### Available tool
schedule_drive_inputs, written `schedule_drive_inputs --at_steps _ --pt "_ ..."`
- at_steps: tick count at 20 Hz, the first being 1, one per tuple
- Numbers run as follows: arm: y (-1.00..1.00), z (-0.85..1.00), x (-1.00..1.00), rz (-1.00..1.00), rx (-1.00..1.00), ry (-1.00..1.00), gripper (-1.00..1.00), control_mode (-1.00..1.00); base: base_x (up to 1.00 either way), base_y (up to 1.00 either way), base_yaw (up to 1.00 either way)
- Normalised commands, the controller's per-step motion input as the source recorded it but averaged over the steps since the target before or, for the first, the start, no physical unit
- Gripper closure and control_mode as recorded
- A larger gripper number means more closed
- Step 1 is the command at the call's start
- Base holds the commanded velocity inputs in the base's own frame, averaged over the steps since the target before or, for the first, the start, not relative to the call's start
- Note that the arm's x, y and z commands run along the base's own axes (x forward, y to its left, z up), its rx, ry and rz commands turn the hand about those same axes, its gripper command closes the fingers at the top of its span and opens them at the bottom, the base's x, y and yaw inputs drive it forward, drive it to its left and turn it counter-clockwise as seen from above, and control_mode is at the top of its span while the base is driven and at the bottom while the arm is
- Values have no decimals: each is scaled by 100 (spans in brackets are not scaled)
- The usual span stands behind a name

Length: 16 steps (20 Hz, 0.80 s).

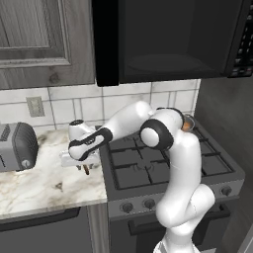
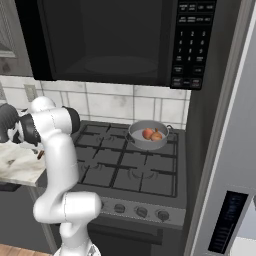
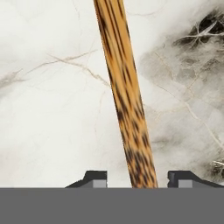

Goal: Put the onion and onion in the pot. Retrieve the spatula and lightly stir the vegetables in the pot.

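My gripper (image 3: 136,180) hangs low over the marble counter (image 3: 52,131). The spatula (image 3: 127,100) handle lies between my spread jaws, which aren't touching it. Both onions (image 2: 152,134) sit in the pot (image 2: 148,135) on the stove (image 2: 125,165).

- The arm (image 1: 173,163) rises upright, then folds at the elbow and reaches out left and low.
- The gripper (image 3: 139,180) points down, jaws apart with a gap either side.
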Motion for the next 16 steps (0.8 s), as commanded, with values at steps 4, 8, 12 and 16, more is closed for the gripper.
schedule_drive_inputs --at_steps 4,8,12,16 --pt "12 -20 0 -6 3 0 100 -100 0 0 0" --pt "27 -10 0 -3 0 0 100 -100 0 0 0" --pt "41 -9 0 -2 0 0 100 -100 0 0 0" --pt "40 -11 2 0 0 0 100 -100 0 0 0"
